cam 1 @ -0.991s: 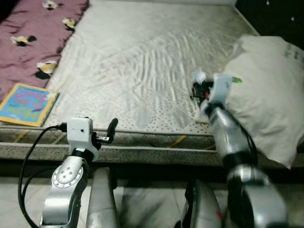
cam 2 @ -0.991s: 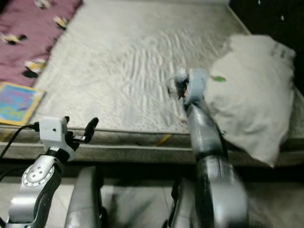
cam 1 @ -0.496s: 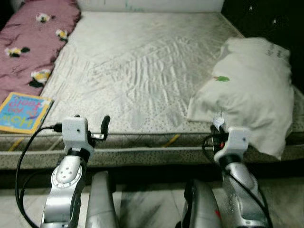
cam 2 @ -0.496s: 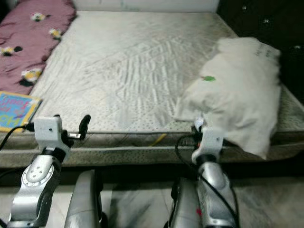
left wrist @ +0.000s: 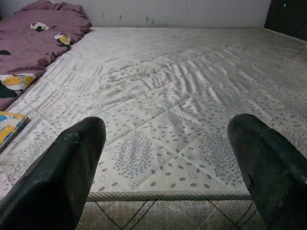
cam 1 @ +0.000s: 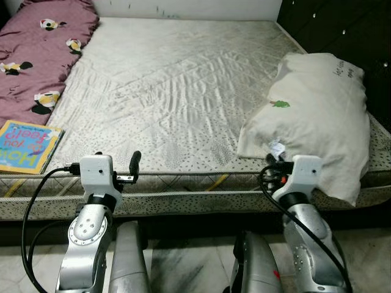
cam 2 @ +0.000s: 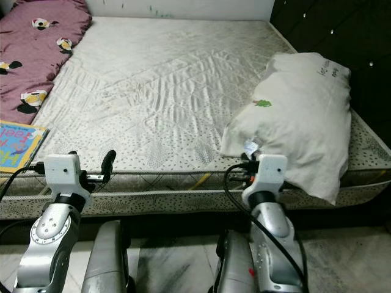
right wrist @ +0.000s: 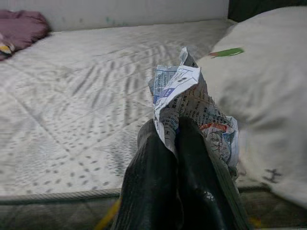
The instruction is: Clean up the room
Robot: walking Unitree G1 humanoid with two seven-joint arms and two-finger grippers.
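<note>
A crumpled piece of printed paper is pinched between the black fingers of my right gripper, which is shut on it at the bed's near edge, just in front of the white pillow. The same paper peeks out above the wrist as a small white scrap. My left gripper is open with nothing between its fingers, held at the mattress edge on the left; its finger points up.
A colourful children's book lies at the mattress's left front corner. A maroon blanket with flower prints covers the far left. A dark wall panel stands at the right. Tiled floor lies below the bed frame.
My right arm has drawn back from over the mattress to the bed's near edge with the paper in its gripper. The camera has tilted, showing more of the bed. The left arm kept still.
</note>
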